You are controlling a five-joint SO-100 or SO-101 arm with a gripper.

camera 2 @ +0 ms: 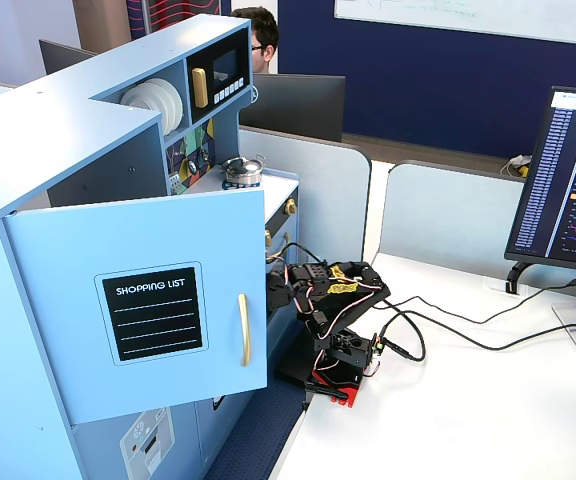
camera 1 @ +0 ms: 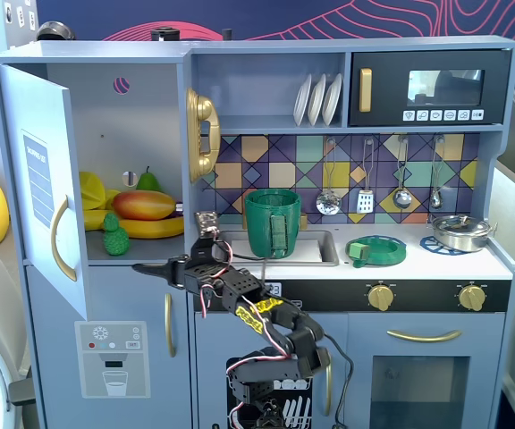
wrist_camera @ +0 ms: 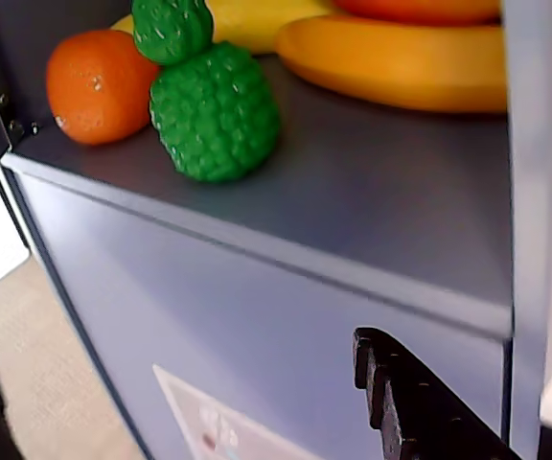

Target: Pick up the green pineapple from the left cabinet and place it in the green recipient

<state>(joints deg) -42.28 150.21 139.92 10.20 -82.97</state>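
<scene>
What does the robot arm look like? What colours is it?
The arm is mostly black, built from blocky motor segments, with yellow patches on its middle links and thin red, white and black wires looping along it. Its gripper has pointed black fingers, one with a toothed edge. In a fixed view, its base shows red.
</scene>
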